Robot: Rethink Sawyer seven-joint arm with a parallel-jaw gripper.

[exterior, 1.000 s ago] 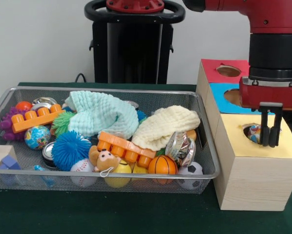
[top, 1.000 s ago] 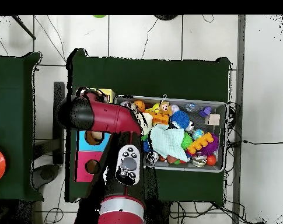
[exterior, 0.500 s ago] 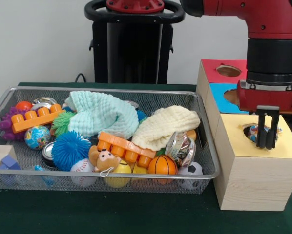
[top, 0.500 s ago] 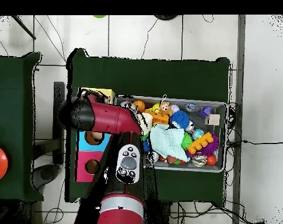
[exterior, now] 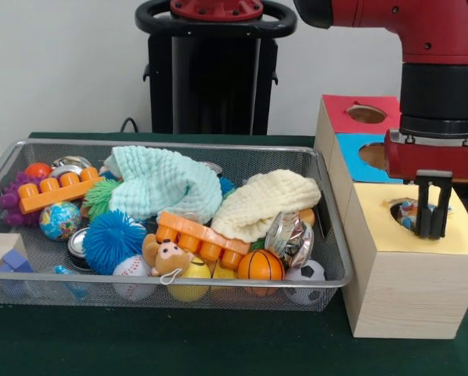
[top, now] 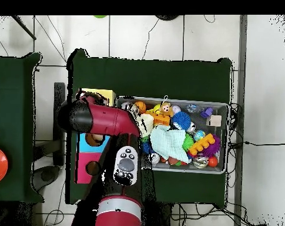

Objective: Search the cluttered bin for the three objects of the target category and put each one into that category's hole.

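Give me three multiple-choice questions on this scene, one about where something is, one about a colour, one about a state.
1. Where is the gripper?
A. over the bin
B. over the yellow box's hole
C. over the red box

2. What colour is the cloth nearest the boxes?
A. pale yellow
B. purple
C. black

3. How are the fingers?
A. spread wide
C. close together, empty
B. clamped on a block

Answers: 1 B, it hangs at the hole in the yellow box; 2 A, its folds are pale yellow; 3 C, nothing shows between them.
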